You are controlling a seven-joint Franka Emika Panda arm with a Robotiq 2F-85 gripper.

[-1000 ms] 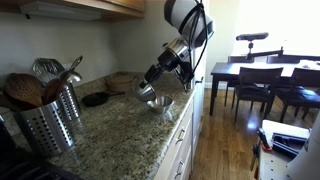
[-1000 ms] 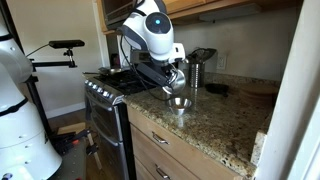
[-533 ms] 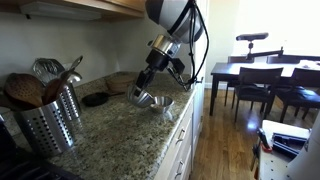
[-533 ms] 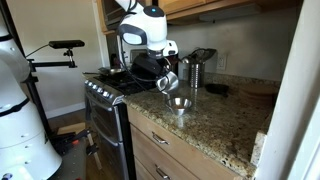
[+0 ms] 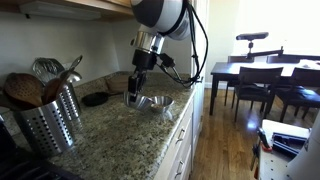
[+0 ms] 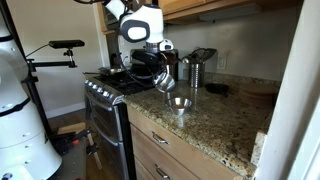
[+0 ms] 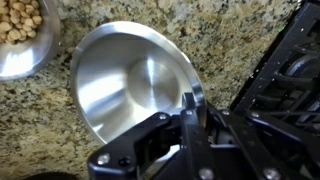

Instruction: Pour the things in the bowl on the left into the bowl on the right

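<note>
The gripper (image 7: 190,108) is clamped on the near rim of a steel bowl (image 7: 125,85), one finger inside the wall and one outside. In the wrist view the bowl's mouth faces the camera and its polished inside is bare, showing only reflections. It is round, so it has no long axis; what shows instead is its tilt. In an exterior view the bowl (image 6: 166,82) hangs clear of the counter (image 6: 215,115) and tipped, gripped edge high and opposite edge low. That low edge is above and just left of the other bowl (image 6: 180,102).

The other bowl sits upright on the speckled granite. In the wrist view it lies at the far left (image 7: 22,62), close beside the held bowl but apart from it, and part of it is cut off by the frame. It holds a heap of small round tan pieces (image 7: 20,20), like nuts or chickpeas; which they are I cannot tell.

Near on the counter in an exterior view stands a perforated metal holder (image 5: 48,122) with wooden spoons upright in it. A stove (image 6: 105,88) adjoins the counter's left end.
</note>
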